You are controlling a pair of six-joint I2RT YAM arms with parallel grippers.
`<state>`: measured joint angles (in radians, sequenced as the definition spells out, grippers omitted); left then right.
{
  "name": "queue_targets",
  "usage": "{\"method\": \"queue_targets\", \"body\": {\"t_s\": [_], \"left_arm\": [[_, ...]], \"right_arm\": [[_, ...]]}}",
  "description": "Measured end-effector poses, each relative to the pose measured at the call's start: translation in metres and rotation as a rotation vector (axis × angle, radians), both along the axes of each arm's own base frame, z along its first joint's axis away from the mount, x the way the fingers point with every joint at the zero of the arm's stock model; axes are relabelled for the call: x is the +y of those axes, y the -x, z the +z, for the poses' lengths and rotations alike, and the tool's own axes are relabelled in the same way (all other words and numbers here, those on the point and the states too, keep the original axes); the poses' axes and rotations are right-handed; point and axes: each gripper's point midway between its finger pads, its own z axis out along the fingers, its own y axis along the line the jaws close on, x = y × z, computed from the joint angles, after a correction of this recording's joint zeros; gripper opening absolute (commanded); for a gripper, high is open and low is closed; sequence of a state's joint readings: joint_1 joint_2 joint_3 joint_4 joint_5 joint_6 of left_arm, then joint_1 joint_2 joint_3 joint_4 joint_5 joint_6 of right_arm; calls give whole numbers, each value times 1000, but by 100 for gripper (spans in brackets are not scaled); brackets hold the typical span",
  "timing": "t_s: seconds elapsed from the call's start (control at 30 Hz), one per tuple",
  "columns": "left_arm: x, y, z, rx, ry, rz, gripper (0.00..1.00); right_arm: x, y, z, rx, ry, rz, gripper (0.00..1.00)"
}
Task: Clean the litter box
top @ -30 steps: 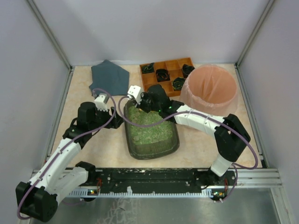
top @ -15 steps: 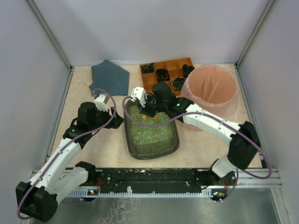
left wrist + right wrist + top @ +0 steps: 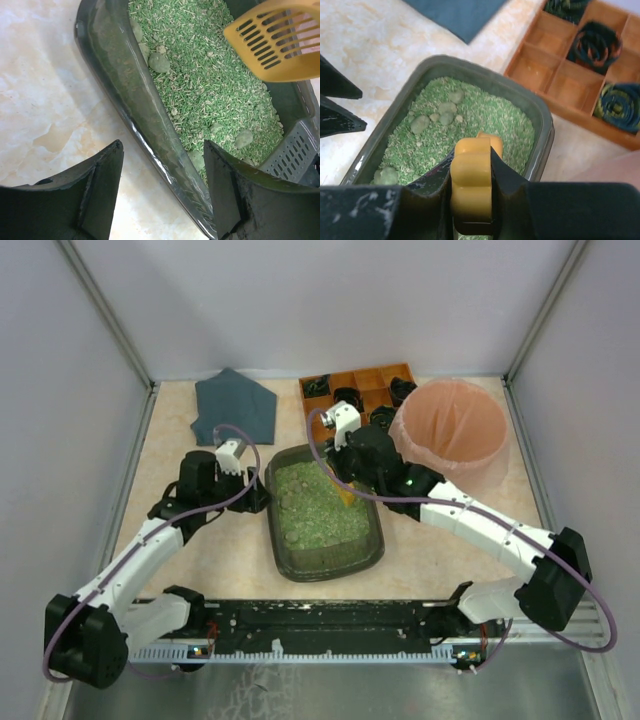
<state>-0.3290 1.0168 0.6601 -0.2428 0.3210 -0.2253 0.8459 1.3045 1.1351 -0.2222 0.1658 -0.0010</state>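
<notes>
1. Green litter (image 3: 210,85) filled the litter box (image 3: 322,562), which sat in the middle of the table (image 3: 430,550), just in front of a wooden tray (image 3: 372,378).
2. Left jaws were apart, with the box's left wall between them: one finger (image 3: 92,195) over the table, the other (image 3: 240,195) over the litter.
3. Right jaws were clamped on the handle of a yellow scoop (image 3: 472,180).
4. The scoop's slotted end was over the litter near the far end of the box.
5. Some grey-green lumps (image 3: 440,115) lay in the litter.
6. A pink bin (image 3: 435,458) stood right of the tray, and a dark cloth (image 3: 235,405) lay at the back left.
</notes>
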Motion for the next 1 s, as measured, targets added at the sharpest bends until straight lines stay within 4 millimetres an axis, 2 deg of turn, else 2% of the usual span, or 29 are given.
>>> {"method": "queue_targets", "body": {"t_s": [0.23,0.37,0.53,0.7,1.0], "left_arm": [[-10,-3,-8,35,30,-30,60],[-14,-3,-16,69,36,-44,52],[-21,-6,-25,117,36,-71,45],[-29,-4,-32,150,26,-101,42],[-28,-5,-41,174,-15,-100,41]], "right_arm": [[-13,-1,-43,162,-96,-200,0],[-16,-9,-49,205,-197,-274,0],[-30,-22,-61,265,-343,-370,0],[-32,-18,-66,301,-435,-398,0],[-40,-6,-86,366,-579,-452,0]]}}
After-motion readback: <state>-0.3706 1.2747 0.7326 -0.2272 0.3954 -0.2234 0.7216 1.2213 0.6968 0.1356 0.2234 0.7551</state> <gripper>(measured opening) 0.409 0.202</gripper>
